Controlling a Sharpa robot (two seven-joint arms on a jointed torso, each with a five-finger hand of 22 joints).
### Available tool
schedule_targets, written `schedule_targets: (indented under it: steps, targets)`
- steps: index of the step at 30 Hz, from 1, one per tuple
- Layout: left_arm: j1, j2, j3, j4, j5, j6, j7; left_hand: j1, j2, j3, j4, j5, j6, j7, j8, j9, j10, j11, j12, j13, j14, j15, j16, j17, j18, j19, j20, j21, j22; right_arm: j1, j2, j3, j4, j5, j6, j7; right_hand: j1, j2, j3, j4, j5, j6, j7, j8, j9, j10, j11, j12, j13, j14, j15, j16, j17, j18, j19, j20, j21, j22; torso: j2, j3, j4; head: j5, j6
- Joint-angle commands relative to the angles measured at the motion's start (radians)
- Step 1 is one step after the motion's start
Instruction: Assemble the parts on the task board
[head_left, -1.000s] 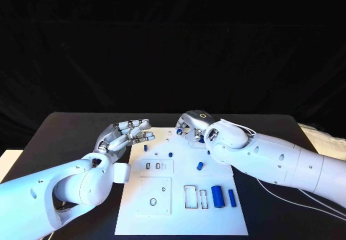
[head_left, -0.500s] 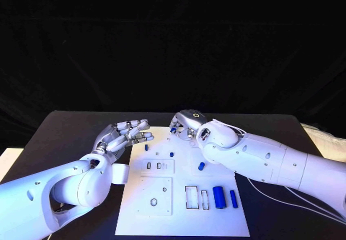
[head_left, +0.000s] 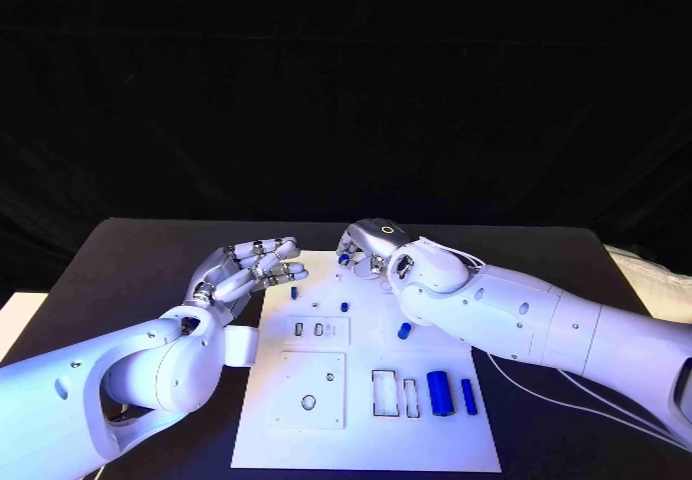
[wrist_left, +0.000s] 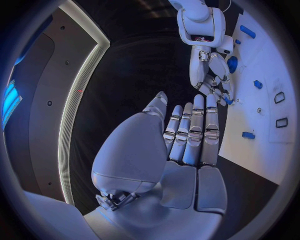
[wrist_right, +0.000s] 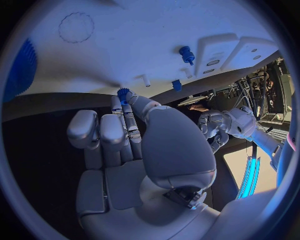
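— Board (head_left: 433, 445) first: where is it?
— White plate at table centre, blue parts (head_left: 438, 393) lying toward five o'clock.
— Left hand (head_left: 248, 268)?
— At ten o'clock off the board's edge, fingers straight, pressed side by side, holding nothing.
— Right hand (head_left: 372, 250)?
— At twelve o'clock over the far edge, fingertips pinching a small blue toothed part (wrist_right: 122, 93).

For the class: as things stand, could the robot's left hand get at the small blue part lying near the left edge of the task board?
Probably yes. The left hand is open, holds nothing, and hovers beside the task board. The small blue part lies just off its fingertips with nothing between them. The right hand is busy further along the board's far edge.
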Motion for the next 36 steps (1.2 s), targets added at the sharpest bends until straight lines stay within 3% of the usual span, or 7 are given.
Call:
schedule_targets:
  steps: [1, 4, 8, 17, 23, 28, 36]
  targets:
    - [0.002, 0.002, 0.001, 0.002, 0.003, 0.013, 0.005, 0.002, 0.010, 0.000, -0.004, -0.001, 0.004, 0.006, -0.006, -0.001, 0.004, 0.001, -0.003, -0.001, 0.008, 0.000, -0.005, 0.001, 0.012, 0.008, -0.002, -0.006, -0.001, -0.001, 0.004, -0.001, -0.006, -0.014, 0.030, -0.012, -0.002, -0.012, 0.008, 0.002, 0.004, -0.004, 0.008, -0.005, -0.001, -0.005, -0.002, 0.003, 0.001, 0.018, 0.002, 0.002, -0.005, -0.011, -0.003, 0.008, 0.004, 0.000, 0.001, -0.0009, 0.0001, 0.000, -0.001]
    - [0.002, 0.002, 0.001, 0.001, 0.003, 0.014, 0.004, 0.002, 0.010, 0.000, -0.004, -0.001, 0.004, 0.006, -0.006, -0.001, 0.004, 0.001, -0.003, -0.001, 0.008, 0.000, -0.005, 0.001, 0.012, 0.008, -0.002, -0.006, -0.001, -0.001, 0.006, -0.001, -0.009, -0.013, 0.031, -0.013, -0.015, -0.026, 0.009, 0.007, 0.004, -0.020, 0.013, -0.010, -0.004, -0.023, 0.003, 0.002, 0.000, 0.010, 0.007, -0.012, -0.030, -0.007, -0.017, 0.011, -0.006, -0.020, 0.001, -0.0008, 0.0004, 0.000, 0.000]
    - [0.002, 0.001, 0.001, 0.001, 0.003, 0.014, 0.002, 0.002, 0.010, 0.000, -0.004, -0.001, 0.004, 0.006, -0.006, -0.001, 0.004, 0.001, -0.003, -0.001, 0.008, 0.000, -0.005, 0.001, 0.012, 0.008, -0.002, -0.006, -0.001, -0.001, 0.007, -0.002, -0.015, -0.002, 0.020, -0.011, -0.062, -0.091, -0.039, 0.031, -0.006, -0.151, 0.041, -0.011, -0.026, -0.161, 0.037, 0.001, -0.003, -0.019, 0.033, -0.076, -0.128, 0.008, -0.074, 0.033, -0.058, -0.108, 0.002, -0.0015, 0.0003, 0.000, 0.001]
    - [0.002, -0.001, 0.001, 0.002, 0.003, 0.015, -0.002, 0.002, 0.009, -0.001, -0.005, -0.001, 0.004, 0.006, -0.006, -0.001, 0.004, 0.001, -0.004, -0.001, 0.009, 0.000, -0.007, 0.002, 0.012, 0.009, -0.002, -0.007, -0.002, -0.003, -0.020, -0.002, 0.019, 0.020, -0.025, -0.007, -0.033, -0.074, -0.105, 0.043, -0.002, -0.188, 0.039, -0.006, -0.019, -0.219, 0.039, 0.010, 0.001, -0.019, 0.035, -0.085, -0.147, 0.012, -0.079, 0.044, -0.069, -0.125, 0.004, 0.0000, -0.0012, -0.001, 0.001]
    - [0.002, -0.006, 0.001, 0.001, 0.004, 0.015, -0.003, 0.002, 0.009, -0.001, -0.005, -0.001, 0.004, 0.006, -0.007, -0.001, 0.004, 0.001, -0.004, -0.001, 0.009, 0.000, -0.007, 0.002, 0.012, 0.010, -0.002, -0.008, -0.002, -0.006, -0.126, 0.000, 0.138, 0.088, -0.047, -0.023, -0.027, -0.057, -0.112, 0.059, 0.010, -0.149, 0.037, -0.001, -0.016, -0.134, 0.029, 0.039, 0.006, -0.007, 0.027, -0.055, -0.111, 0.007, -0.057, 0.039, -0.051, -0.097, 0.003, -0.0006, -0.0023, -0.006, 0.003]
    - [0.002, -0.010, 0.001, 0.000, 0.006, 0.017, -0.003, 0.002, 0.010, -0.001, -0.006, -0.001, 0.004, 0.005, -0.007, -0.001, 0.005, 0.001, -0.005, -0.001, 0.009, 0.000, -0.008, 0.002, 0.012, 0.010, -0.002, -0.008, -0.003, -0.006, -0.242, 0.012, 0.239, 0.197, -0.023, -0.064, -0.068, -0.066, -0.126, 0.103, 0.038, -0.142, 0.028, -0.007, -0.019, 0.047, -0.001, 0.115, 0.039, 0.025, 0.007, 0.042, 0.031, -0.012, 0.005, 0.024, 0.012, 0.012, 0.004, 0.0040, -0.0146, -0.006, 0.007]
    - [0.002, -0.011, 0.001, -0.003, 0.007, 0.021, -0.005, 0.003, 0.011, -0.001, -0.008, -0.001, 0.006, 0.004, -0.008, -0.001, 0.006, 0.000, -0.005, -0.001, 0.010, -0.001, -0.009, 0.003, 0.012, 0.011, -0.003, -0.010, -0.003, -0.008, -0.339, 0.022, 0.273, 0.279, 0.044, -0.130, -0.080, -0.100, -0.254, 0.159, 0.090, -0.152, -0.008, -0.003, -0.017, 0.180, -0.042, 0.343, 0.285, 0.044, -0.031, 0.176, 0.222, -0.046, 0.098, -0.016, 0.120, 0.196, 0.003, 0.0091, -0.0279, -0.006, 0.011]
